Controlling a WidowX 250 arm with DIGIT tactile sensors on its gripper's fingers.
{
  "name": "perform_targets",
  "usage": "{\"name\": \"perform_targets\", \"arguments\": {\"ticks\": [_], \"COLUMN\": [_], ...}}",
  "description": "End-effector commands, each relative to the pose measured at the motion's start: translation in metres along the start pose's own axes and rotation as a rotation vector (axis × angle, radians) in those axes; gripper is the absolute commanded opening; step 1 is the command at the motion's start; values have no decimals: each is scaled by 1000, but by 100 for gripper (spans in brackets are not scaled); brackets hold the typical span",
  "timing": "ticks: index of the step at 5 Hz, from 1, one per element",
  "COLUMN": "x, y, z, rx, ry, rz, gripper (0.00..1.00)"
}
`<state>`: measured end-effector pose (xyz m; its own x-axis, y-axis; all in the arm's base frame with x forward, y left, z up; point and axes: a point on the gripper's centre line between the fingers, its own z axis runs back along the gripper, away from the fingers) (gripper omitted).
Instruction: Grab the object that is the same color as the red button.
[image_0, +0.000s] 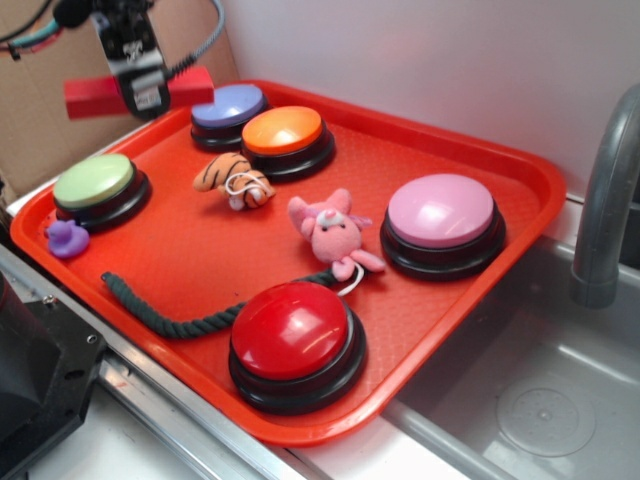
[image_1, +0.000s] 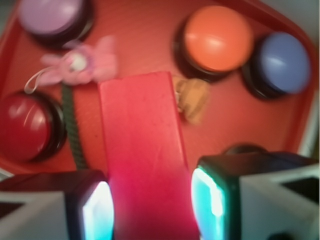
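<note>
Holding the red block (image_0: 95, 96) clear above the tray's (image_0: 520, 215) back left corner, the gripper (image_0: 143, 92) has its jaws closed on both long faces, as the wrist view confirms. Grip appears centred; recommend steady pressure and no tilt, well apart from the red button (image_0: 292, 332).

Exterior: looks down at the tray (image_0: 500, 215) from one side.
Wrist: close, looking straight down.
Both see: red button (image_0: 292, 330).

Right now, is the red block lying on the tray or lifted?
Lifted: the gripper holds the red block in the air above the tray.
</note>
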<state>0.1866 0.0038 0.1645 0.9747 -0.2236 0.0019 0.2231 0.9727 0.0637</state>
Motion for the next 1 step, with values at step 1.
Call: {"name": "perform_targets", "arguments": {"ticks": [1], "x": [16], "y": [1], "z": [27], "rx": [119], "ry": [-26], "rz": [227], "gripper": [0]}}
